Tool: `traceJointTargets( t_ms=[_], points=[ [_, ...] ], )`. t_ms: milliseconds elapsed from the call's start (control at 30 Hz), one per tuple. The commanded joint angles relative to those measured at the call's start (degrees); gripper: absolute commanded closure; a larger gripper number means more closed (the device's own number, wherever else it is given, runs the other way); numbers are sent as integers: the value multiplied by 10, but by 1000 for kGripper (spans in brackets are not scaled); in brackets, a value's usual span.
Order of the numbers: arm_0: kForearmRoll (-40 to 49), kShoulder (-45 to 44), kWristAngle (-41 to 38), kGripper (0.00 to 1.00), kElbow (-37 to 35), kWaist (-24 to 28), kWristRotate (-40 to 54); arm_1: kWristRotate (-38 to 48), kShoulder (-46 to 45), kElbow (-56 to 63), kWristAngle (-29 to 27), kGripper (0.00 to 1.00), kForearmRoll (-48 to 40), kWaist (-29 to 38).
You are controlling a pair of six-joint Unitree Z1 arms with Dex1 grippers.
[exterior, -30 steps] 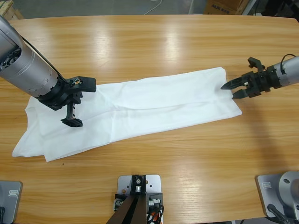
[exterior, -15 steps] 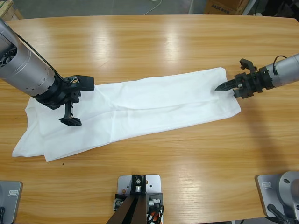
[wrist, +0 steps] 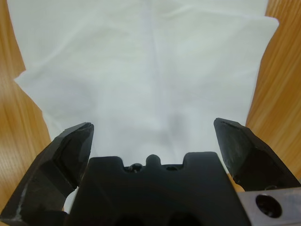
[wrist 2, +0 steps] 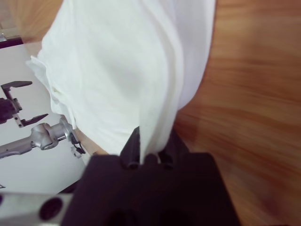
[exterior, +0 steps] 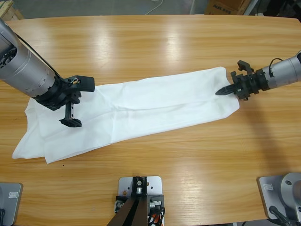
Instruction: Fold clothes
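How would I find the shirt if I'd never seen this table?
Look at the long wooden table. Stretched across its middle lies the white T-shirt, folded into a long slanted strip. It is the only cloth there, with the left gripper open above one end and the right gripper pinching the other.

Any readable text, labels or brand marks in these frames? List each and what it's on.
Blue print on the brown cardboard box at the high view's top edge: too small to read.
Plain white cotton T-shirt on the long wooden table: no lettering or label visible.
Nothing else carries text.
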Motion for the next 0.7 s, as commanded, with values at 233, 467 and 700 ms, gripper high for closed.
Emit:
traceJointTargets(
  t_ms=[233,467,700],
  points=[
    [0,-13,6,0,16,1,-36,31,-193,-27,-333,1000,130,7],
    [0,-25,6,0,17,0,-59,31,-217,-104,-526,1000,263,-6],
    [1,-37,6,0,20,0,-174,57,-252,-128,-615,1000,322,-6]
  ],
)
